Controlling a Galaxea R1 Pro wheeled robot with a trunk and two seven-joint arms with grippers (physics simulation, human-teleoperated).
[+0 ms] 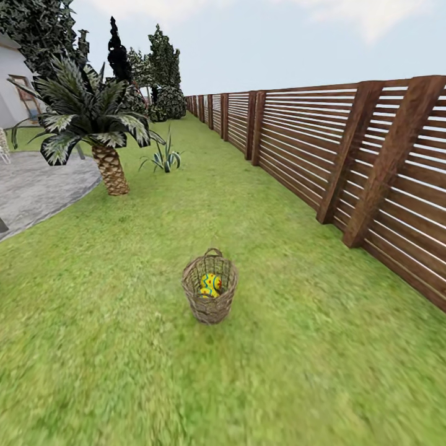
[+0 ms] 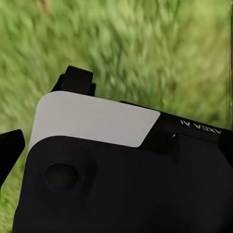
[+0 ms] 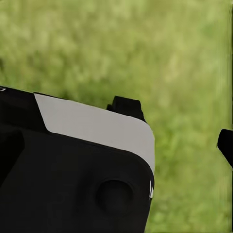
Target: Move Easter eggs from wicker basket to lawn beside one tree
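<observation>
In the head view the wicker basket stands upright on the lawn, a few steps ahead and near the middle. Through its open weave I see yellow Easter eggs with a blue zigzag and red dots; how many there are I cannot tell. In the left wrist view my left gripper hangs over blurred grass, its black fingertips apart and holding nothing. My right gripper is likewise open over grass, one fingertip beside my own black and white body. Dark glossy foliage shows at upper left, its trunk hidden.
A brown slatted fence runs along the right side of the lawn. A scaly-trunked palm stands at the edge of the grey patio on the left, with a small spiky plant behind it. Dark trees stand far back.
</observation>
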